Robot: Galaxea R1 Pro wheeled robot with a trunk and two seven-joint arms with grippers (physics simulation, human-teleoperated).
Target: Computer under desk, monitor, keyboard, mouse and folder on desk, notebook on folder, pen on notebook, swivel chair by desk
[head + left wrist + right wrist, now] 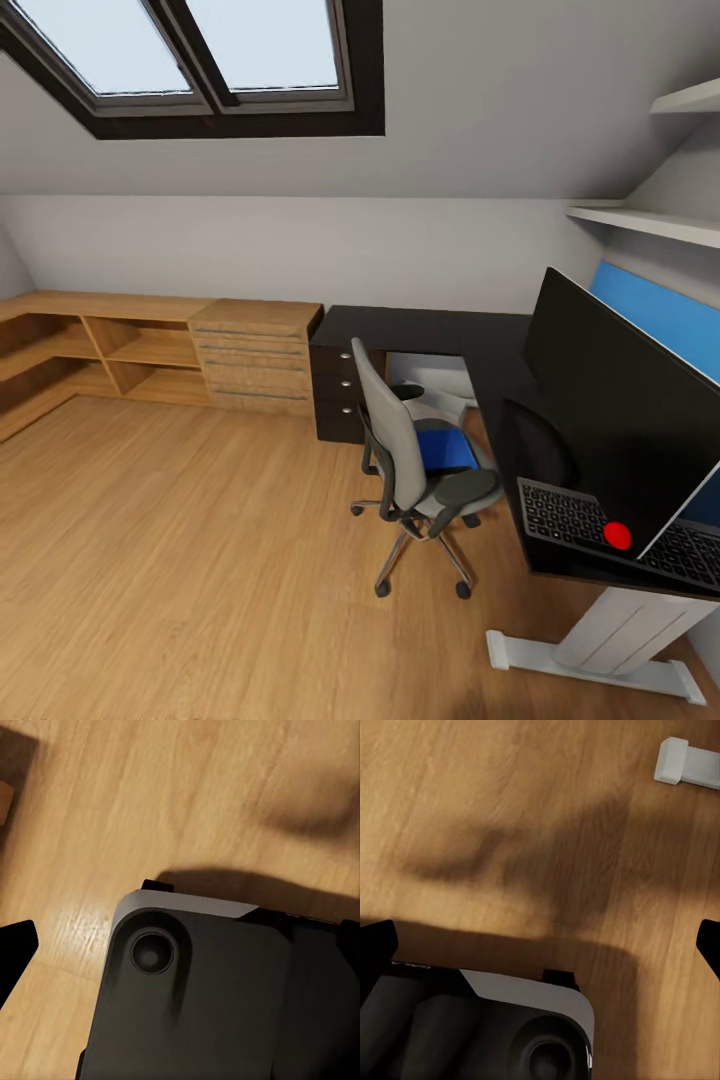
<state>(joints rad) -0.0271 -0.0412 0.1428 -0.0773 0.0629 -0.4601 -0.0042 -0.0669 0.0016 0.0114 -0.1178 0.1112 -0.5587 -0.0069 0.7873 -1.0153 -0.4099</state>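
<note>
Keyboard (600, 525) lies on the black tabletop (420, 328), partly behind the tilted monitor (620, 400). Swivel chair (415, 470) stands just beside the tabletop with the blue folder (445, 447) on its seat. Both wrist views face wooden floor (187, 802); each tool is open and empty.

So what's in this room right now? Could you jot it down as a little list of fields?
room: attic bedroom, wood floor, skylight
desk: glossy black, L-shaped
monitor: on the desk
keyboard: on the desk, partly behind the monitor
swivel chair: grey, beside the desk
folder: blue, lying on the chair seat
wood drawer chest: left of the desk
</note>
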